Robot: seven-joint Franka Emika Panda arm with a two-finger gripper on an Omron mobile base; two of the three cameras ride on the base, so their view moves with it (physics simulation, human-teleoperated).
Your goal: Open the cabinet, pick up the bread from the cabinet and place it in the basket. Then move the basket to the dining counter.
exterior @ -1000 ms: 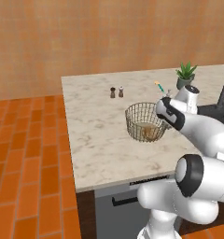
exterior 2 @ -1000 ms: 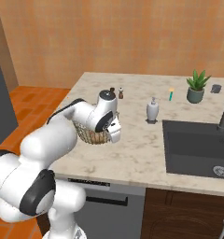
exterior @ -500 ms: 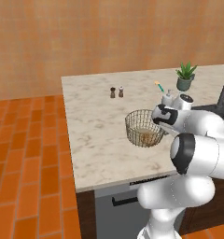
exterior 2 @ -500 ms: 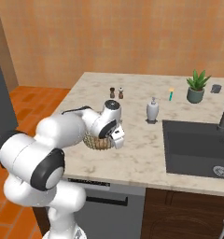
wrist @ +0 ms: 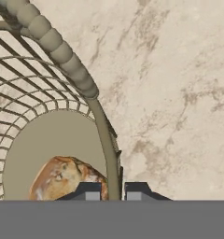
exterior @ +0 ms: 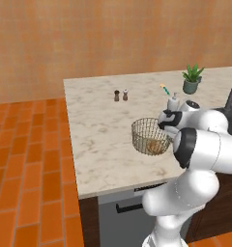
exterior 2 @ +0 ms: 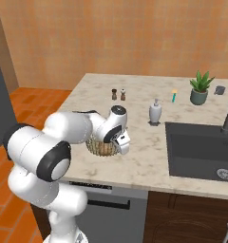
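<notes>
Your gripper (wrist: 113,190) is clamped on the rim of the wire mesh basket (exterior: 149,135), one fingertip inside the wall and one outside, at the bottom centre of the hand view. The bread (wrist: 67,178) lies on the basket's flat base, lower left of that frame. In the left base view the basket sits at centre right on the pale marbled dining counter (exterior: 98,140), below the salt and pepper shakers (exterior: 121,95).

The basket (exterior: 148,136) is tan-gold wire mesh, and the bread (wrist: 62,179) in it is mottled golden orange-brown. The counter (exterior: 98,130) is pale beige with brownish marbled veins; the floor (exterior: 26,164) is orange-red brick tile.
</notes>
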